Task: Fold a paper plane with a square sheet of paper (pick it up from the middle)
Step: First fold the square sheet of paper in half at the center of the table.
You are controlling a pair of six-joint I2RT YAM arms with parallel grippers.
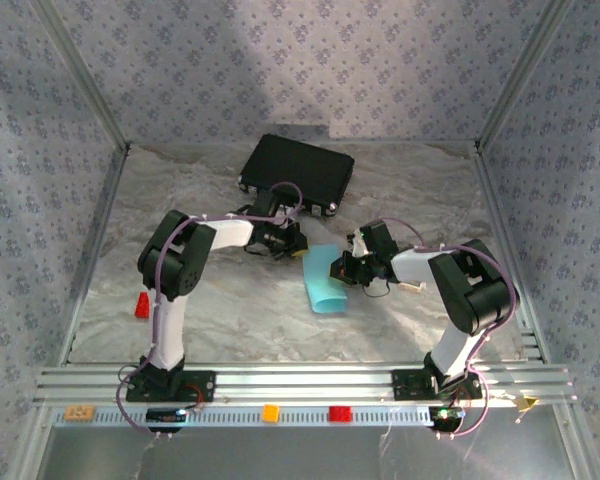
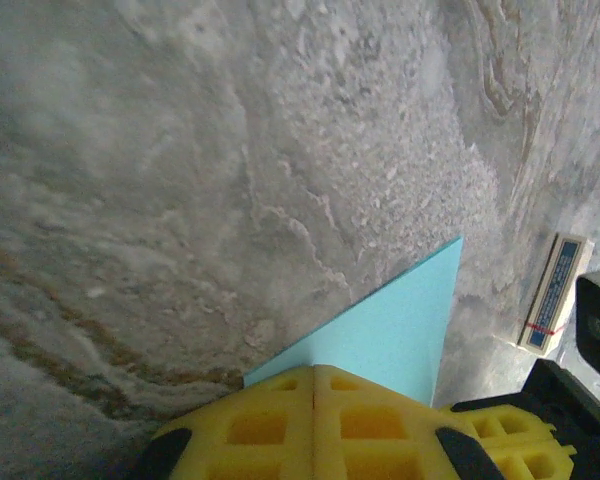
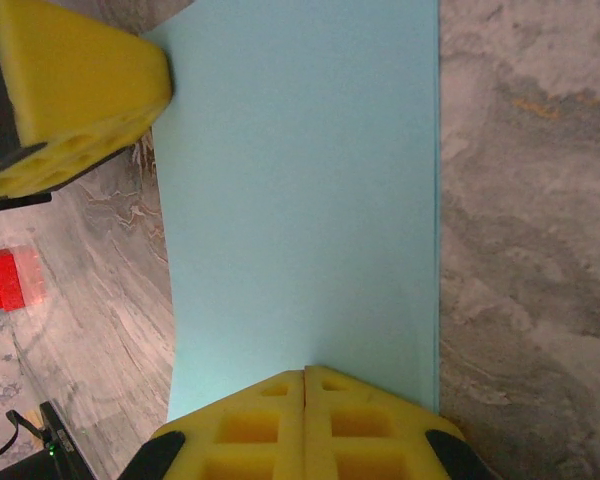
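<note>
My left end effector [image 2: 313, 372] and my right end effector [image 3: 305, 375] are each shut with the tips on top of the square sheet of paper [image 3: 300, 180], which curls over at its front end near the middle of the tabletop [image 2: 180, 200]. If I pull the arms apart, I think the thin paper could rip or slide. If one side moves faster, the fold could come out crooked.

I can read nothing from here. A small white label [image 2: 557, 292] near the square sheet of paper [image 2: 390, 330] carries blue print, too blurred to read.
</note>
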